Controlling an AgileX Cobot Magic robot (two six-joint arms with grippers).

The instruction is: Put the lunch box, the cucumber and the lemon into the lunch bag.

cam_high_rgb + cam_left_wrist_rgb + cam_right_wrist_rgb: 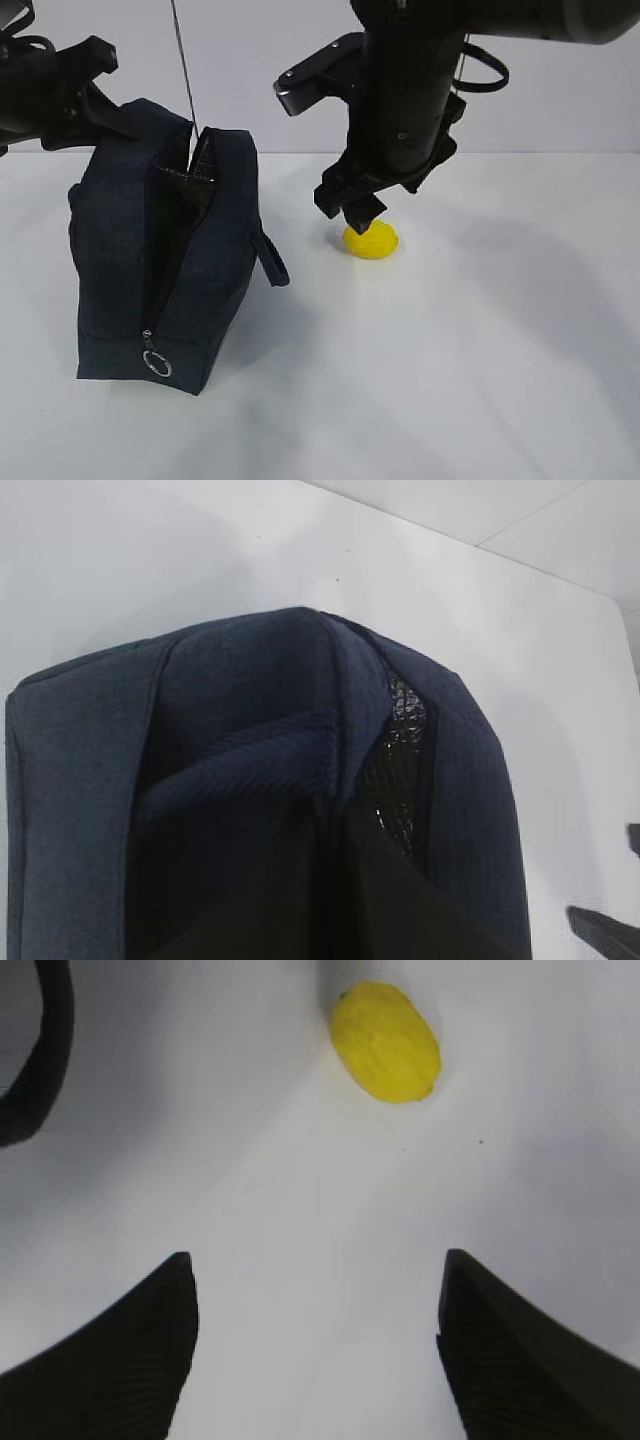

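Observation:
The dark navy lunch bag (pixel 160 260) stands on the left of the white table with its zipper open along the top. My left gripper (pixel 118 120) is at the bag's far top end, shut on the bag's fabric; in the left wrist view (pixel 330 815) the dark fingers pinch the fabric beside the opening of the bag (pixel 240 680). The yellow lemon (pixel 371 240) lies on the table right of the bag. My right gripper (pixel 355 212) hangs open just above it, and nothing sits between its fingers (pixel 318 1270); the lemon (pixel 386 1042) is ahead of them. The lunch box and the cucumber are out of view.
The bag's silver ring pull (pixel 156 364) hangs at its near end and a strap handle (pixel 272 262) sticks out toward the lemon. A thin dark cable (pixel 185 70) runs down to the bag's top. White table (pixel 480 380) spreads to the right and front.

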